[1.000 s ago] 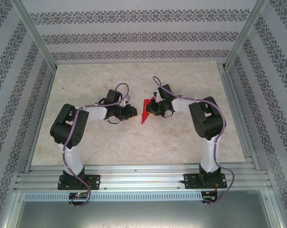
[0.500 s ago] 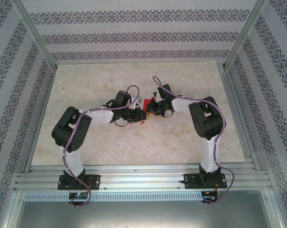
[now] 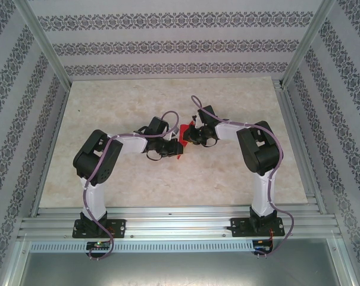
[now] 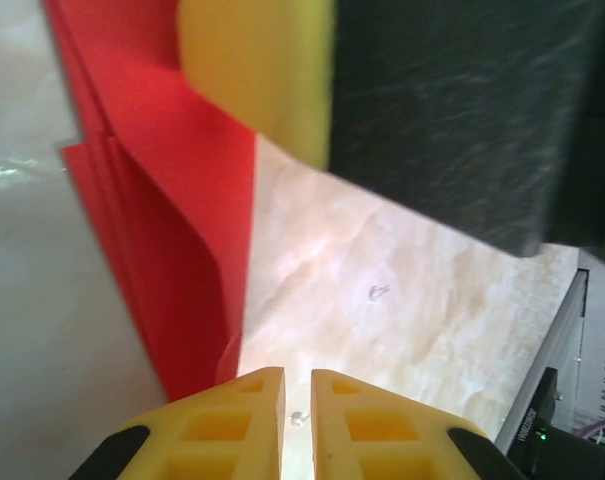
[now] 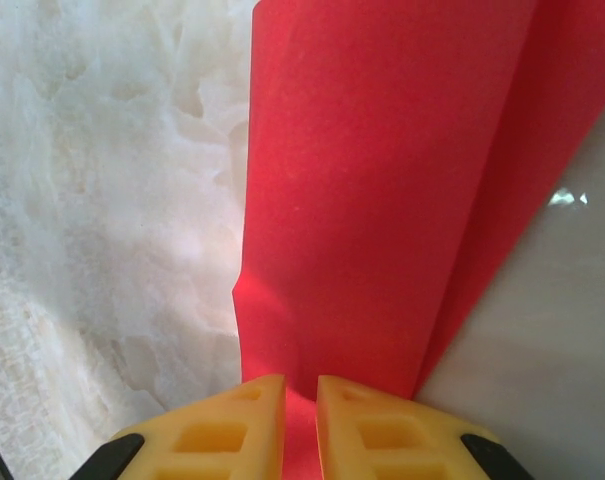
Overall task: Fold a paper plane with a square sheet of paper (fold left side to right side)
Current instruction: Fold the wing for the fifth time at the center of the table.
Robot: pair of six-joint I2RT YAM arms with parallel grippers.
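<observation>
The red paper, already folded into a narrow layered strip, lies at the middle of the table, between the two arms where they meet in the overhead view. The right gripper is all but closed on it: the paper runs straight into the thin slit between its yellow fingers at the bottom of the right wrist view, with a small buckle just left of them.

The left gripper is also nearly closed, with only a sliver of marble showing in the gap. The paper's lower tip meets the top of its left finger, but I cannot tell whether that tip is pinched or merely touching. The other arm's yellow pad sits at the top of that view, close against the red layers.

The step looks like carrying the left side over to the right, and it is probably about half done. To do it well:

- The right grip should act as a steady anchor.
- The left arm should move low and slowly, so the layers stay stacked.
- The edges should be matched before the crease is pressed.

The fingers are crowded together, so a collision or a torn corner is the main risk.
</observation>
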